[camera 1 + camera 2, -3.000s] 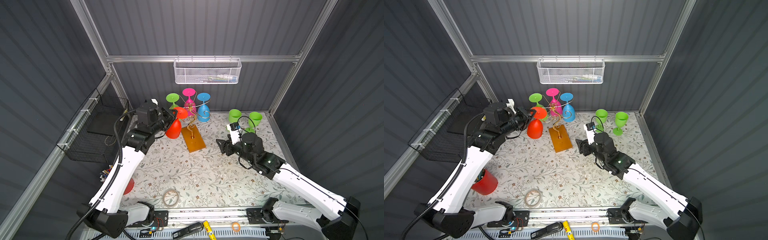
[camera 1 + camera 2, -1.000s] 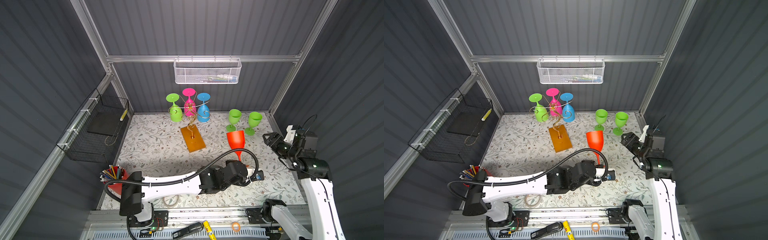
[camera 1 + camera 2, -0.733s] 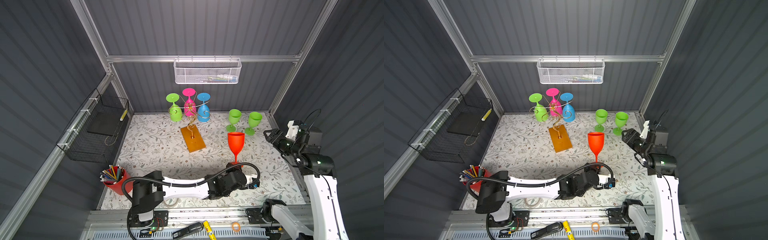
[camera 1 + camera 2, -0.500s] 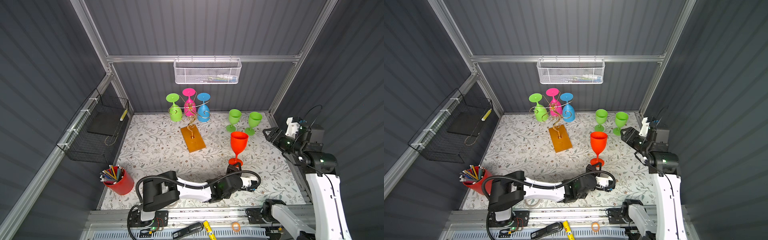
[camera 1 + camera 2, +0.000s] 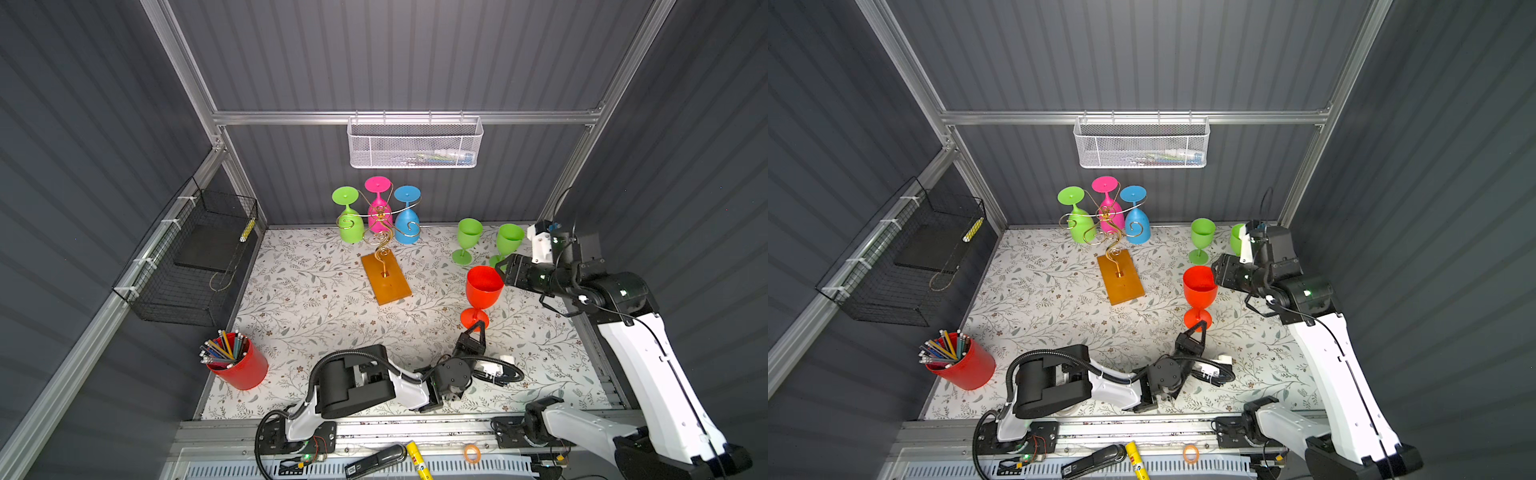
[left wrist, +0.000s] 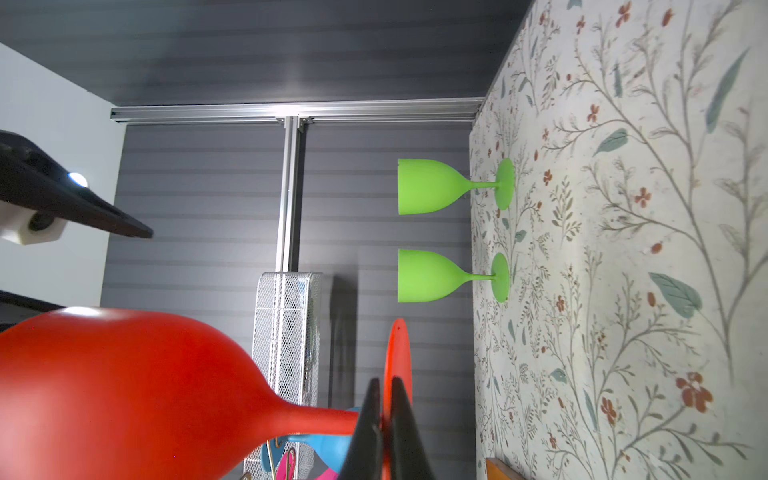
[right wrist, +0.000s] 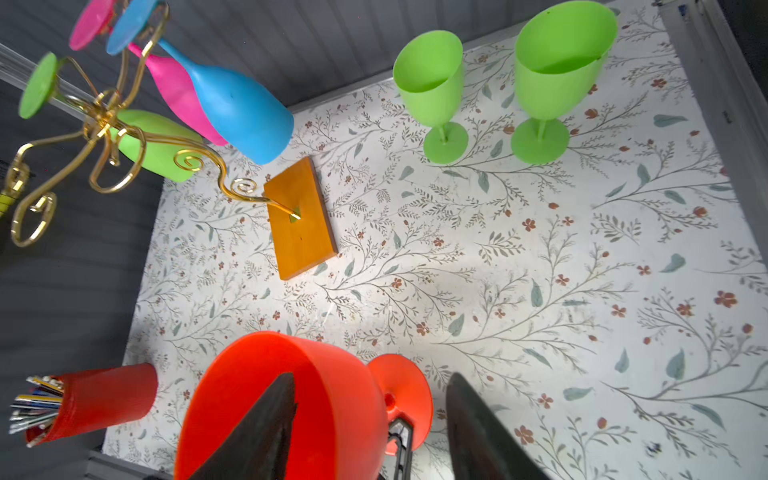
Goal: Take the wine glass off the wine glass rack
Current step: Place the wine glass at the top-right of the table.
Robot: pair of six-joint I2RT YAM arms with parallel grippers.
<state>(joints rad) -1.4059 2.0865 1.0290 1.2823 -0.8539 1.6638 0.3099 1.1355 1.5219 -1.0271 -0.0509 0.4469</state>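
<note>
Left hand [image 5: 477,326] pinches the upright red glass [image 5: 482,286] by its foot; right hand [image 5: 503,270], half open, seemingly straddles its rim.

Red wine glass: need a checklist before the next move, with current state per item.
1. Off the rack: red wine glass stands upright, apart from the wine glass rack: ok.
2. Support grip: left pincer shut on the glass's foot: ok.
3. Second grip lined up: right pincer open, with the bowl wall between its jaws: ok.
4. Contact: its fingers touching the bowl: cannot tell.
5. Foot clear of the table: cannot tell.
6. Neighbours: two upright green glasses apart from the red one: ok.
</note>
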